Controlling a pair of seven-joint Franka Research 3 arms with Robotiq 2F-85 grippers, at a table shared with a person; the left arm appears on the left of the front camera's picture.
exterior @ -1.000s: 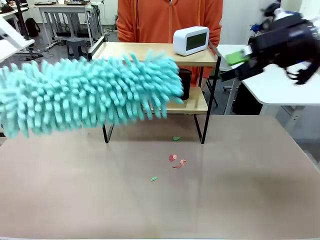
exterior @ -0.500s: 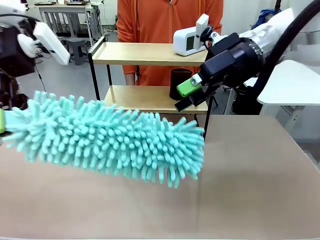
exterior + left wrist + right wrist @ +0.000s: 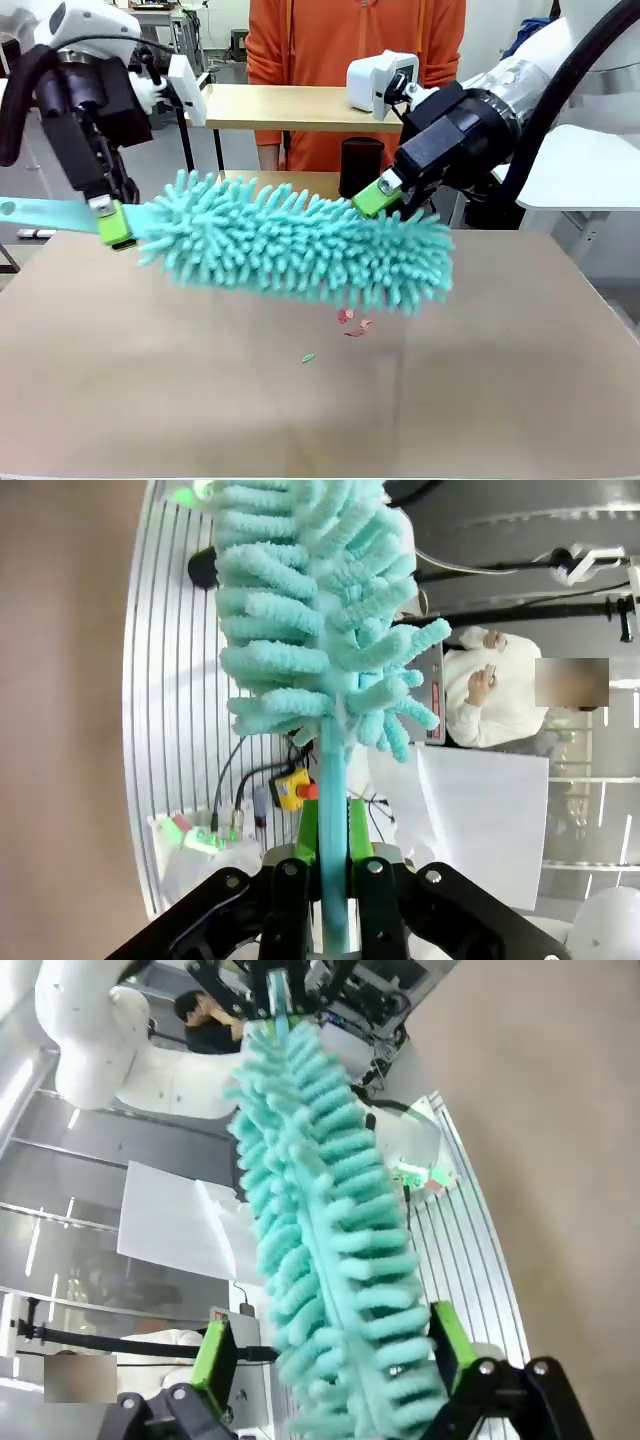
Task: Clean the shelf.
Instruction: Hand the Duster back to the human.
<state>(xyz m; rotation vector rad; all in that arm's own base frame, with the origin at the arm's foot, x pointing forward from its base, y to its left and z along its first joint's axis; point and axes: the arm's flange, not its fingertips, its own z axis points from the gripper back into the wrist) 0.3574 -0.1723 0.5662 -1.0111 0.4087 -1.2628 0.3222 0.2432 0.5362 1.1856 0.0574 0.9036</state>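
Observation:
My left gripper (image 3: pixel 112 226) is shut on the flat teal handle (image 3: pixel 332 880) of a fluffy teal duster (image 3: pixel 300 245), which lies level above the table in front of the shelf (image 3: pixel 290 106). The duster's far end sits between the spread green fingers (image 3: pixel 215 1355) of my right gripper (image 3: pixel 385 196), which is open. The duster head (image 3: pixel 320 1220) fills the gap between those pads. The shelf's lower board (image 3: pixel 300 181) is partly hidden behind the duster. In the left wrist view my left gripper (image 3: pixel 332 865) shows closed on the handle below the duster head (image 3: pixel 320 610).
A white clock (image 3: pixel 380 80) stands on the shelf's top board and a black cup (image 3: pixel 360 165) on the lower one. A person in an orange top (image 3: pixel 350 30) stands behind the shelf. Small petal scraps (image 3: pixel 351 321) and a green leaf (image 3: pixel 308 357) lie on the brown table (image 3: pixel 500 380).
The duster has swung to the right, its tip now between the right gripper's fingers. My left gripper has come in from the left edge with the handle. The scraps show again.

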